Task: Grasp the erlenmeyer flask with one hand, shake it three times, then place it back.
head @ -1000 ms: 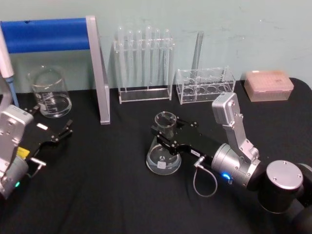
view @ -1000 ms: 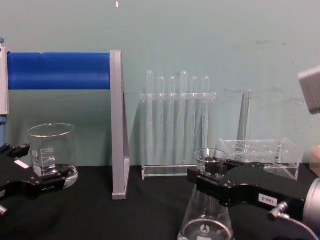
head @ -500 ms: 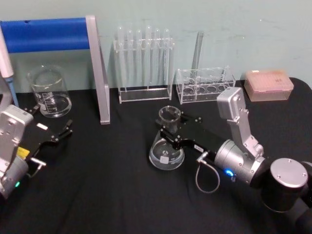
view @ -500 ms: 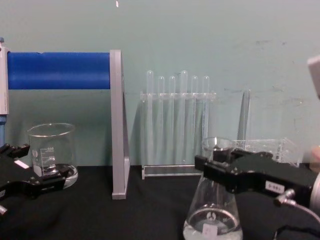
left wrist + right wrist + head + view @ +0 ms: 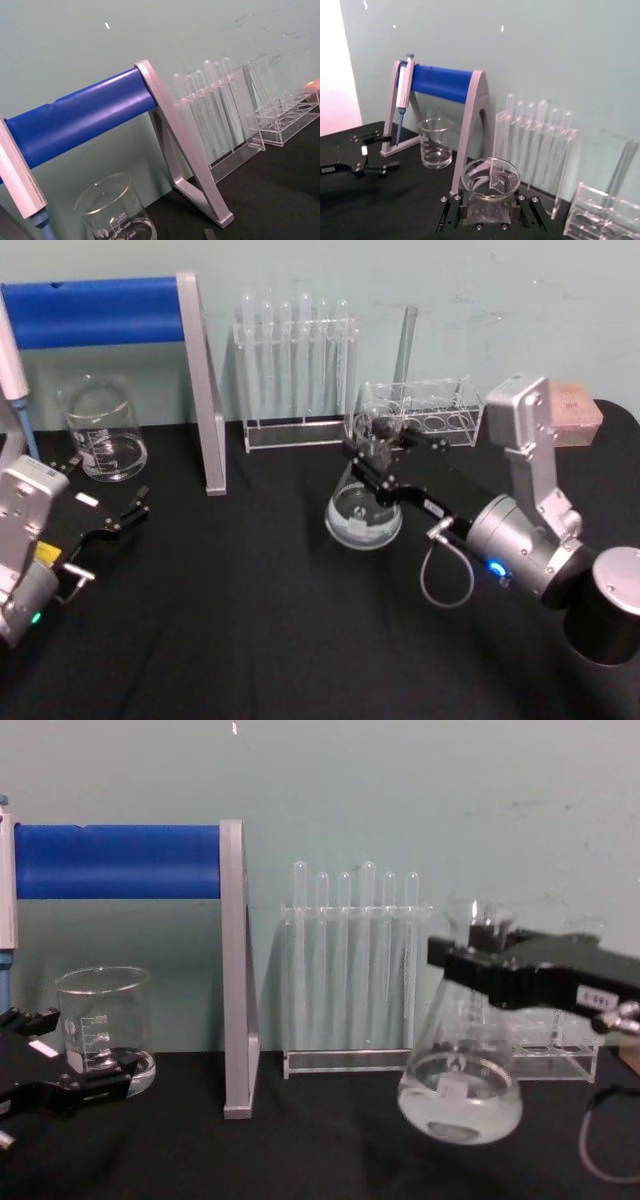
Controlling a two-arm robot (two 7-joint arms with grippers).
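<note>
The erlenmeyer flask [image 5: 365, 514] is clear glass with a little liquid in its wide base. It hangs above the black table, slightly tilted, in front of the racks. My right gripper [image 5: 377, 447], the hand, is shut on its neck just under the flared rim. In the chest view the flask [image 5: 460, 1092] hangs clear of the tabletop under the gripper [image 5: 481, 956]. The right wrist view looks down into the flask's rim [image 5: 490, 178], which sits between the black fingers [image 5: 454, 209]. My left gripper [image 5: 108, 484] rests open at the left, near the beaker.
A glass beaker [image 5: 101, 430] stands at the back left, below a blue pipette stand [image 5: 100, 310] with a grey upright [image 5: 205, 390]. A test tube rack [image 5: 296, 370] and a low acrylic rack [image 5: 440, 405] stand close behind the flask. A pink tip box [image 5: 578, 406] sits far right.
My right gripper has lifted the flask off the table and carried it up, back and to the right, toward the racks. The left arm has not moved.
</note>
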